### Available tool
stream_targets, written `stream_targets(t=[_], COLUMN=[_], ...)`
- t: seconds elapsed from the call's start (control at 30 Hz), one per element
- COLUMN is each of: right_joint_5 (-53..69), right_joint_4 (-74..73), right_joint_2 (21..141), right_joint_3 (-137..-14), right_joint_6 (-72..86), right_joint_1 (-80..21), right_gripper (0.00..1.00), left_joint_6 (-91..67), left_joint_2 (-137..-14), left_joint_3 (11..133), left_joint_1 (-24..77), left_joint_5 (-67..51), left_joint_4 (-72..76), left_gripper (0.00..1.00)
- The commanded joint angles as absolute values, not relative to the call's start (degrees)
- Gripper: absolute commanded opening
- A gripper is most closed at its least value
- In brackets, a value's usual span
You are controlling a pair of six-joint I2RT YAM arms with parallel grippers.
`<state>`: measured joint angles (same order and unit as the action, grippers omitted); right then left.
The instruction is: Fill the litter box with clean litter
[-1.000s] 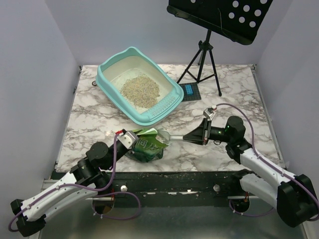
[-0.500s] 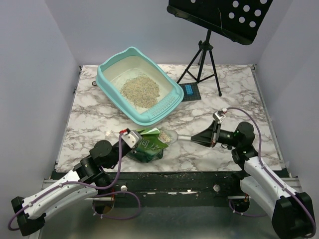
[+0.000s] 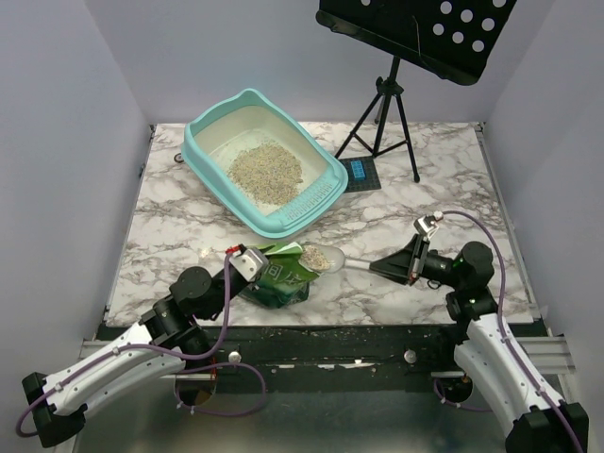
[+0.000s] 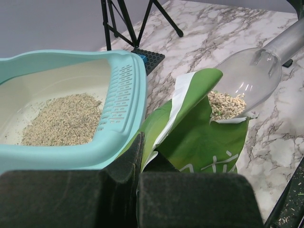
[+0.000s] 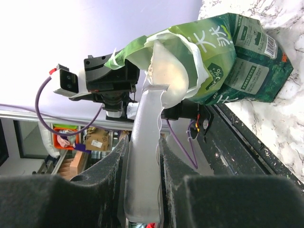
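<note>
Nearly level, the right end effector (image 3: 378,268) holds a scoop (image 3: 321,257) at the bag's (image 3: 278,279) mouth.

I see beige litter pellets (image 3: 266,170) in teal plastic litter box (image 3: 311,203), behind green foil bag (image 3: 278,278); clear plastic scoop (image 3: 319,257) at bag mouth, R side.

The litter box (image 3: 311,206) is light teal outside and cream-white inside; the litter (image 3: 266,172) in it is speckled beige-grey. Nearer, the bag (image 3: 278,278) is green with white lettering, and the scoop (image 3: 321,257) is clear. The tabletop (image 3: 170,226) is white marble veined grey. The far stand (image 3: 415,28) is black.
</note>
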<state>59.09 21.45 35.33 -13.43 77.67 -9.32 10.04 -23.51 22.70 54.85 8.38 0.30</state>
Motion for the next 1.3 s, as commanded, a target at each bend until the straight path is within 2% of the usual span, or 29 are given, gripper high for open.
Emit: stream_targets(t=[0.0,0.37,0.53,0.7,1.03,1.27], right_joint_5=[56.6,49.6,49.1,48.7,45.4,40.9], right_joint_4=[17.1,7.7,7.6,14.0,16.7,22.1], right_joint_2=[31.1,22.3,21.5,22.1,32.9,48.4], right_joint_3=[-12.2,-15.2,-16.3,-15.2,-25.0,-34.1], right_joint_6=[77.7,79.2,81.2,86.6,84.6,82.7], right_joint_1=[-8.7,-8.8,-8.8,-8.8,-9.1,-11.9], right_gripper=[0.01,0.01,0.01,0.01,0.01,0.01], left_joint_6=[9.2,8.6,8.3,8.2,8.1,8.2], left_joint_2=[-21.2,-18.4,-17.3,-16.6,-16.7,-15.6], left_joint_3=[21.4,22.1,22.3,22.6,23.1,22.9], left_joint_1=[55.1,55.1,55.1,55.1,55.1,55.0], left_joint_5=[7.6,12.1,16.6,19.3,19.7,19.2], left_joint_4=[2.0,1.5,1.4,1.1,0.1,0.4], left_gripper=[0.00,0.00,0.00,0.00,0.00,0.00])
